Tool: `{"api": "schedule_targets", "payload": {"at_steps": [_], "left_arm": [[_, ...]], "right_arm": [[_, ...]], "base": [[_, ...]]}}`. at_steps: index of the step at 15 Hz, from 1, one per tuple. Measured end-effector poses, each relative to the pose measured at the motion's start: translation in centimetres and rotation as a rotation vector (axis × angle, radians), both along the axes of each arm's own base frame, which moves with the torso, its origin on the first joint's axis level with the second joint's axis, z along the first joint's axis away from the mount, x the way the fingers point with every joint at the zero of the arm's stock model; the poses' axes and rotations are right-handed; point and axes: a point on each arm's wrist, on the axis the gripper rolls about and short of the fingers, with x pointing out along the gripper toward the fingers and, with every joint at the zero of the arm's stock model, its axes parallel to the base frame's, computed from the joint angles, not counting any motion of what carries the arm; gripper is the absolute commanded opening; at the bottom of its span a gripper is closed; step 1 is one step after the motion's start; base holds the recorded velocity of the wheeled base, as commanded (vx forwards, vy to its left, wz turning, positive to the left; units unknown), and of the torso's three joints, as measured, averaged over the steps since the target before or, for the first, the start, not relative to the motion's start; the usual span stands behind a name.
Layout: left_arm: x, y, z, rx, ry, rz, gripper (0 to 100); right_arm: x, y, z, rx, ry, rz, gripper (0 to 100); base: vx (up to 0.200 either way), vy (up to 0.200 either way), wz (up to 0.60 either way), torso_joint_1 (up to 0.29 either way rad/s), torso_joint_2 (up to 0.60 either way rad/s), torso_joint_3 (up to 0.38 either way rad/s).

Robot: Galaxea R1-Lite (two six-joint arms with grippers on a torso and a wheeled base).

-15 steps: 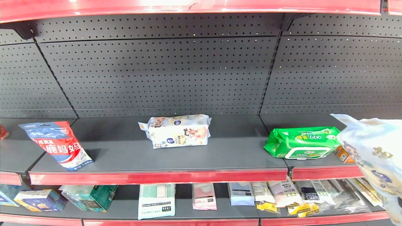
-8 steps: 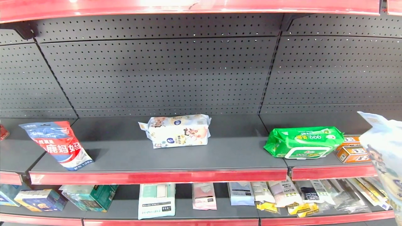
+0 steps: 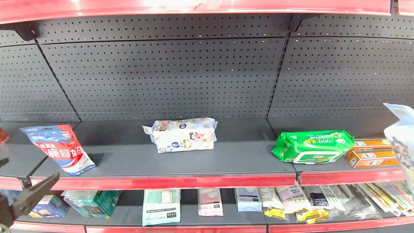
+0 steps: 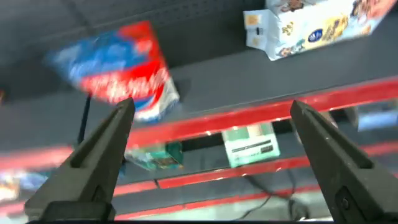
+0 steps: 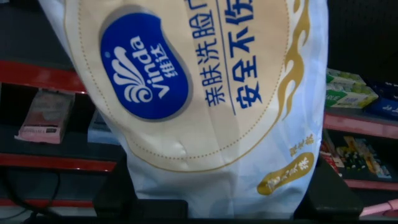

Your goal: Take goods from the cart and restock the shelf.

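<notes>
The right gripper has its fingers clamped on either side of a white tissue pack. The pack hangs at the right edge of the head view, in front of the shelf rather than on it. The left gripper sits at the lower left of that frame, fingers spread wide with nothing between them, about level with the red price rail.

On the shelf a matching pack lies centre frame, well apart from its neighbours. A red and blue pouch leans at the left. A green wipes pack lies to the right, and orange boxes are stacked just beside it, nearest the held pack.

The lower shelf carries a teal box, a white and green packet, a pink packet and a crowded row of flat packets. A dark pegboard panel runs behind everything, with a red-edged upper shelf across the top.
</notes>
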Motion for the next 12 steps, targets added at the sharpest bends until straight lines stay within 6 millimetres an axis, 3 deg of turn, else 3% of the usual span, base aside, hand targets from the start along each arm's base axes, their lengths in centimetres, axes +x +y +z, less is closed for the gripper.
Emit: {"api": "schedule_targets", "payload": {"at_steps": [3, 5, 9, 12], "left_arm": [[7.2, 0.4, 2.5, 0.094, 0.073, -0.149, 100], [11.3, 0.5, 3.1, 0.162, 0.152, -0.306, 100], [16.0, 0.5, 2.0, 0.192, 0.254, -0.447, 100], [18.4, 0.5, 0.4, 0.224, 0.293, -0.503, 100]], "right_arm": [[0.3, 0.0, 0.2, -0.001, 0.011, -0.002, 0], [0.4, 0.0, 0.1, 0.0, 0.021, -0.003, 0], [0.5, 0.0, -0.2, 0.0, 0.034, -0.004, 0], [0.5, 0.0, -0.3, -0.014, 0.041, -0.001, 0]], "base": [[0.0, 0.0, 0.0, 0.0, 0.0, 0.0], [0.0, 0.0, 0.0, 0.0, 0.0, 0.0], [0.0, 0.0, 0.0, 0.0, 0.0, 0.0], [0.0, 0.0, 0.0, 0.0, 0.0, 0.0]]}}
